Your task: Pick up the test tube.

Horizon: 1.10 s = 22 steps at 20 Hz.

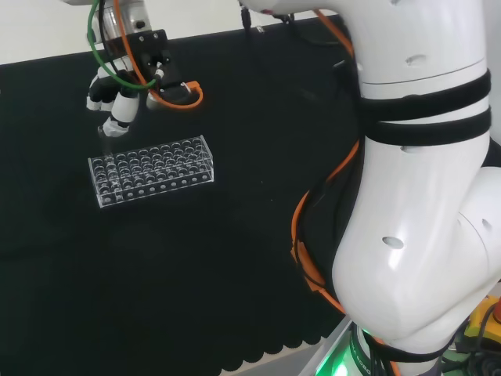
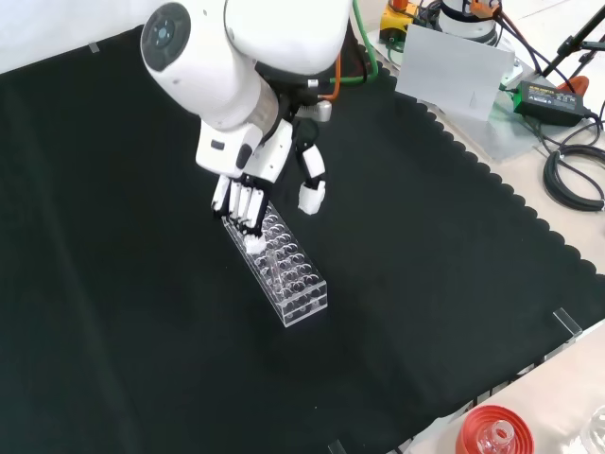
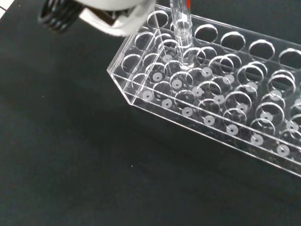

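Observation:
A clear test tube (image 3: 181,33) stands upright in a hole near one end of a clear plastic rack (image 3: 211,108) with several rows of holes. The rack (image 1: 149,168) lies on the black cloth at the head view's left. The hand (image 1: 117,102) hovers just above the rack's end. In the front view the hand (image 2: 241,199) hangs over the far end of the rack (image 2: 293,284), its fingers (image 2: 248,222) pointing down nearly straight and the thumb (image 2: 312,194) held apart. A blurred white part of the hand (image 3: 117,19) sits close beside the tube. I cannot tell whether it touches the tube.
A red ribbed ring (image 2: 492,437) with glassware stands off the cloth at the front view's lower right. A grey sheet (image 2: 454,71), a power brick (image 2: 544,93) and cables lie beyond the cloth's scalloped edge at upper right. The arm's white links (image 1: 423,196) rise at the head view's right.

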Tool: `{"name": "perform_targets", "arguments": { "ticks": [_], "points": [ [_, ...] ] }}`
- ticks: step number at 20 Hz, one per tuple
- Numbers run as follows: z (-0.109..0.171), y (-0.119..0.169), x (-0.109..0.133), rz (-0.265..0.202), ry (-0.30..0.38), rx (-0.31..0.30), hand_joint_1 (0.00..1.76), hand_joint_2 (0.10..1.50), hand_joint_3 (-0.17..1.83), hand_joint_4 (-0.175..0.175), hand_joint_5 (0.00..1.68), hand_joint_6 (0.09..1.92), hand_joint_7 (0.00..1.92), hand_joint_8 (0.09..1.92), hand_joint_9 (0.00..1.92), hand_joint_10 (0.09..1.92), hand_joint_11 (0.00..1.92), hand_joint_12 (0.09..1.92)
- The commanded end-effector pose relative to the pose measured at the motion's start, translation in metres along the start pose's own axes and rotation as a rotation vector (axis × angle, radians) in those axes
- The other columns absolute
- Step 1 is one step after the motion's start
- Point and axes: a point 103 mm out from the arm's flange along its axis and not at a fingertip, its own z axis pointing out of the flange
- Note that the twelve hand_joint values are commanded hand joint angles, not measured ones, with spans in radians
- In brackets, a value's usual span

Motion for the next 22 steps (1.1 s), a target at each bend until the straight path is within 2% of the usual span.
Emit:
{"name": "perform_targets", "arguments": {
  "ticks": [1, 9, 14, 18, 22],
  "points": [
    [0.001, 0.022, 0.004, -0.004, -0.036, 0.005, 0.97, 0.63, 0.66, -0.089, 0.32, 0.37, 0.35, 0.88, 0.44, 0.96, 0.09, 1.58],
    [0.019, 0.038, -0.003, 0.009, -0.097, 0.052, 1.00, 0.62, 0.69, -0.106, 0.35, 0.52, 0.45, 0.87, 0.49, 0.94, 0.14, 1.56],
    [0.023, 0.046, -0.008, 0.018, -0.126, 0.060, 1.01, 0.62, 0.70, -0.110, 0.35, 0.59, 0.48, 0.87, 0.51, 0.93, 0.15, 1.55],
    [0.024, 0.048, -0.014, 0.037, -0.124, 0.045, 1.02, 0.62, 0.70, -0.113, 0.36, 0.63, 0.51, 0.87, 0.53, 0.93, 0.17, 1.55],
    [0.023, 0.044, -0.020, 0.069, -0.092, -0.001, 1.05, 0.61, 0.73, -0.137, 0.44, 0.78, 0.71, 0.84, 0.64, 0.88, 0.28, 1.50]
  ]
}}
